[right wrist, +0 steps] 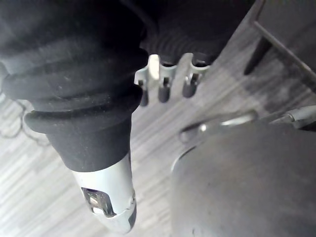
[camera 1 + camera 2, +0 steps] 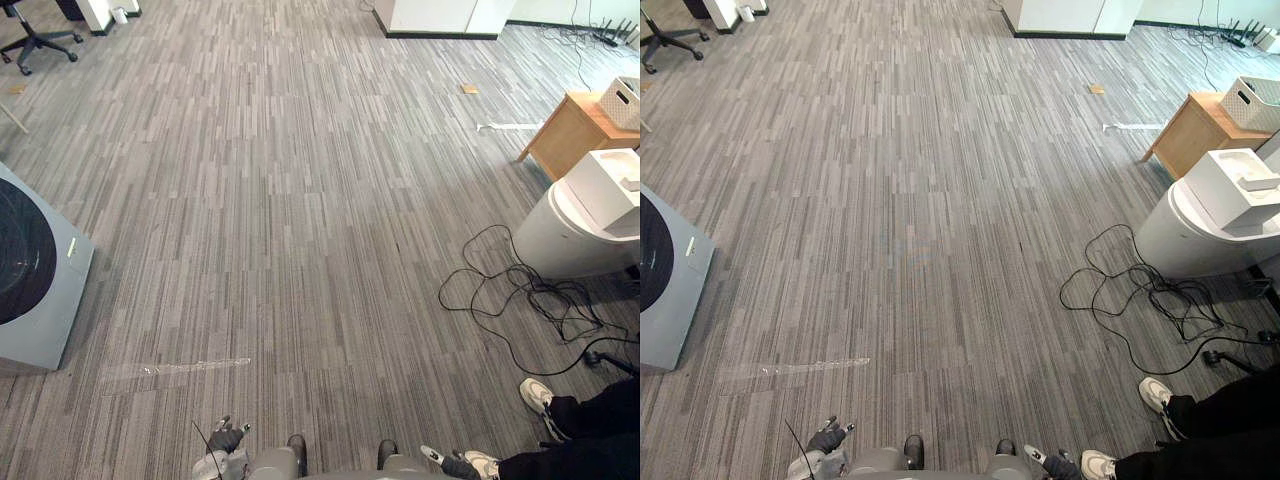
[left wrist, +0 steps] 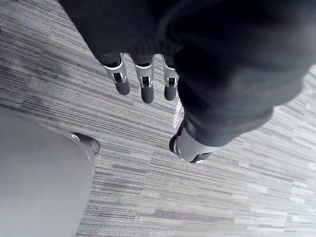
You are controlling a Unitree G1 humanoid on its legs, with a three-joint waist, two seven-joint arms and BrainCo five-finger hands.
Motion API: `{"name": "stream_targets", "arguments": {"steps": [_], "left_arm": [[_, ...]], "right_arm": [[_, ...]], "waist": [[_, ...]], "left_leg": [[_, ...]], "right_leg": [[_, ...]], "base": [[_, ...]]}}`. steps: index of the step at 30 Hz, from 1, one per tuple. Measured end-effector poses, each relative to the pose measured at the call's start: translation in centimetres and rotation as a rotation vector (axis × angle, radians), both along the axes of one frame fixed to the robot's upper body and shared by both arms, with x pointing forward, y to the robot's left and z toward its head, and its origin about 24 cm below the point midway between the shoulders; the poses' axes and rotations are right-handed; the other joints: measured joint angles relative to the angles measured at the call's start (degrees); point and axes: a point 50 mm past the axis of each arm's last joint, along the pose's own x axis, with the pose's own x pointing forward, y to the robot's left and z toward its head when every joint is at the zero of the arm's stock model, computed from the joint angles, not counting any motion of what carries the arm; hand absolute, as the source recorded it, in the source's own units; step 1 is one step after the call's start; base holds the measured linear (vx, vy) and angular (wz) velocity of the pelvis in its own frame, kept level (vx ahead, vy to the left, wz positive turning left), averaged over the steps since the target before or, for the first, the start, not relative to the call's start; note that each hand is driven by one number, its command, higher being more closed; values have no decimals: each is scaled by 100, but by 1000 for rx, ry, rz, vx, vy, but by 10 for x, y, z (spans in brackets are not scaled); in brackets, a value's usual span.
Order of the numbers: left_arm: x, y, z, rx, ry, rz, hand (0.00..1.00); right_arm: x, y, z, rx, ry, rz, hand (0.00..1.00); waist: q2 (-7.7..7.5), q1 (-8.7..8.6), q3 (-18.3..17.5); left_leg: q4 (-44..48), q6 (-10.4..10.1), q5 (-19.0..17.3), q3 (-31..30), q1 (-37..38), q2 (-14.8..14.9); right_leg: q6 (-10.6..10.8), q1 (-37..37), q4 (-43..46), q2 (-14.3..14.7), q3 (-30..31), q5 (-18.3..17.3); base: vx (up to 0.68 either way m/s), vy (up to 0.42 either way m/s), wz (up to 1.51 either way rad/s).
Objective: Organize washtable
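Well apart: left hand (image 2: 225,439), white washstand (image 2: 556,228).

Grey striped carpet floor (image 2: 300,200) runs the whole room. A grey washing machine (image 2: 40,285) stands at nine o'clock, an office chair (image 2: 35,40) at eleven, white cabinets (image 2: 445,15) at one, and a wooden bench (image 2: 565,135) with a white basket (image 2: 622,100) at two.

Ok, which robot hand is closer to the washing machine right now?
Left. The left robot hand hangs at the lower left, on the same side as the washing machine. The right robot hand hangs at the lower right, farther off, beside a person's shoe.
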Motion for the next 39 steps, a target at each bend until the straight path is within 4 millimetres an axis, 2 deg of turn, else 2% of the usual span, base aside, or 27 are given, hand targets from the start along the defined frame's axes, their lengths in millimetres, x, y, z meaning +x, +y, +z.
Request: {"name": "stream_targets", "arguments": {"steps": [3, 4, 5, 6, 8, 10, 13, 14, 15, 17, 18, 19, 20, 21, 22, 25, 26, 29, 30, 31, 32, 33, 34, 35, 36, 37, 39], "left_arm": [[3, -1, 1, 4, -7, -11, 0], [3, -2, 1, 6, -1, -24, 0], [4, -2, 1, 5, 2, -23, 0], [5, -1, 1, 6, 1, -16, 0], [3, -3, 0, 0, 13, -16, 0], [5, -6, -1, 2, 20, -45, 0], [1, -8, -2, 3, 34, -57, 0], [-4, -9, -4, 2, 49, -64, 0], [-5, -10, -4, 6, 55, -78, 0], [-7, -16, -6, -10, 60, -64, 0], [-7, -20, -6, -29, 59, -46, 0], [-5, -24, -6, -48, 50, -11, 0], [-5, -23, -6, -51, 46, 1, 0], [-4, -21, -5, -44, 42, 3, 0], [-1, -19, -4, -36, 28, -7, 0], [13, -14, 4, -5, -39, -31, 0], [16, -14, 6, -2, -54, -38, 0], [32, -18, 14, 14, -121, -92, 0], [35, -21, 15, 15, -130, -117, 0], [37, -25, 16, 18, -136, -148, 0], [38, -27, 16, 22, -140, -169, 0], [42, -28, 18, 33, -159, -187, 0], [46, -29, 20, 44, -172, -207, 0], [55, -30, 25, 65, -201, -241, 0], [60, -32, 29, 87, -226, -281, 0], [62, -31, 30, 99, -228, -303, 0], [57, -22, 28, 135, -203, -324, 0]], "right_arm": [[-2, -1, 0, -1, 6, -3, 0], [1, -6, 2, -17, -14, -6, 0], [2, -10, 3, -27, -24, -8, 0], [1, -11, 3, -32, -25, -10, 0], [1, -11, 4, -29, -33, -35, 0], [2, -11, 3, -31, -29, -84, 0], [-5, -10, 2, -27, -11, -132, 0], [-8, -10, 2, -21, -9, -165, 0], [-10, -10, 1, -15, -6, -186, 0], [-13, -12, 1, -10, -10, -222, 0], [-7, -18, 4, -24, -39, -232, 0], [1, -23, 8, -45, -74, -218, 0], [3, -24, 9, -52, -81, -210, 0], [1, -23, 8, -53, -69, -203, 0], [-1, -22, 7, -51, -55, -186, 0], [0, -16, 6, -41, -53, -159, 0], [4, -15, 7, -41, -60, -148, 0], [21, -12, 9, -33, -90, -106, 0], [25, -8, 9, -23, -96, -95, 0], [26, -5, 9, -15, -99, -76, 0], [27, -6, 9, -20, -103, -61, 0], [32, -8, 11, -36, -111, -18, 0], [34, -7, 11, -37, -110, -1, 0], [38, -7, 11, -43, -106, 22, 0], [43, -5, 12, -46, -106, 66, 0], [44, -3, 12, -49, -109, 87, 0], [44, 11, 10, -23, -98, 154, 0]], "waist": [[-35, 13, 65], [108, -25, 182], [149, -58, 204], [143, -49, 206], [158, -2, 215], [210, -120, 260], [268, -313, 386], [303, -339, 375], [318, -391, 365], [407, -455, 261], [600, -399, 235], [739, -363, 260], [756, -346, 263], [777, -300, 266], [744, -306, 292], [504, -274, 355], [494, -264, 361], [462, -110, 395], [473, -71, 428], [519, 17, 432], [593, 62, 435], [690, 128, 468], [672, 173, 477], [633, 196, 532], [599, 182, 537], [579, 184, 531], [167, 212, 295]], "left_leg": [[417, 249, -417, -180, -5, -144], [397, 343, -476, -293, 255, -145], [394, 387, -501, -338, 342, -114], [360, 421, -563, -362, 484, -26], [214, 345, -595, -383, 657, 74], [-197, 289, -604, -536, 940, 120], [-762, 186, -635, -820, 1617, 76], [-933, -12, -741, -910, 1865, 116], [-821, -262, -881, -980, 1996, 193], [50, -579, -1010, -928, 1788, 435], [712, -842, -878, -793, 1510, 626], [2153, -882, 30, -553, 915, 855], [2708, -875, 632, -516, 726, 915], [3553, -879, 659, -482, 510, 1051], [4352, -645, 501, -364, 267, 1187], [4883, -325, 142, -18, -480, 1203], [4822, -332, 54, -15, -727, 1163], [3356, -437, -193, -145, -1713, 840], [2123, -553, -112, -330, -1849, 665], [660, -842, 224, -529, -1827, 641], [8, -977, 397, -619, -1841, 694], [-260, -1211, 1041, -587, -2019, 871], [3, -1162, 1338, -438, -2080, 895], [627, -1112, 1209, -259, -2292, 891], [1078, -841, 1026, -152, -2466, 884], [1201, -693, 937, -68, -2477, 873], [924, -286, 707, 488, -2105, 589]], "right_leg": [[8, -249, 1242, -258, -55, -448], [-337, -874, 2689, -314, 9, -362], [-372, -1061, 3058, -238, 71, -485], [-394, -1398, 3391, 45, 184, -724], [-376, -1925, 3211, 473, 195, -819], [-333, -2416, 1852, 899, 79, -526], [-356, -2495, 444, 906, -160, 223], [-440, -2600, 350, 913, -217, 344], [-663, -2712, 525, 907, -256, 434], [-1065, -2763, 981, 1075, -384, 1112], [-1144, -2731, 1137, 1253, -523, 922], [-1274, -2500, 1201, 1513, -469, 642], [-1320, -2316, 1156, 1623, -380, 575], [-1404, -1937, 1044, 1786, -270, 476], [-1458, -1399, 878, 1885, -157, 439], [-1514, -139, 346, 1773, 194, 402], [-1566, 35, 251, 1735, 263, 363], [-1362, 635, -31, 1446, 558, -79], [-1245, 885, -136, 1332, 617, -270], [-1198, 1121, -227, 1241, 687, -514], [-1170, 1258, -306, 1238, 751, -648], [-1110, 1458, -448, 1220, 931, -982], [-1141, 1503, -472, 1153, 1029, -1195], [-1322, 1530, -405, 1081, 1243, -1352], [-1283, 1458, -188, 1030, 1443, -1206], [-1184, 1399, -25, 968, 1528, -1104], [-755, 934, 907, 516, 1862, -838]], "base": [[46, 97, 36], [149, 84, 34], [244, 108, 29], [281, 50, 6], [279, 23, -1], [343, -16, 28], [517, -91, 60], [750, -225, 78], [520, -177, 86], [709, -277, 59], [1022, -413, -15], [756, -290, -57], [775, -282, -77], [626, -184, -70], [729, -202, -58], [709, -155, -33], [568, -11, -36], [515, 84, -50], [505, 140, -47], [517, 157, -52], [552, 223, -63], [457, 243, -56], [556, 342, -66], [518, 315, -59], [521, 296, -49], [627, 342, -40], [650, 320, -49]]}}
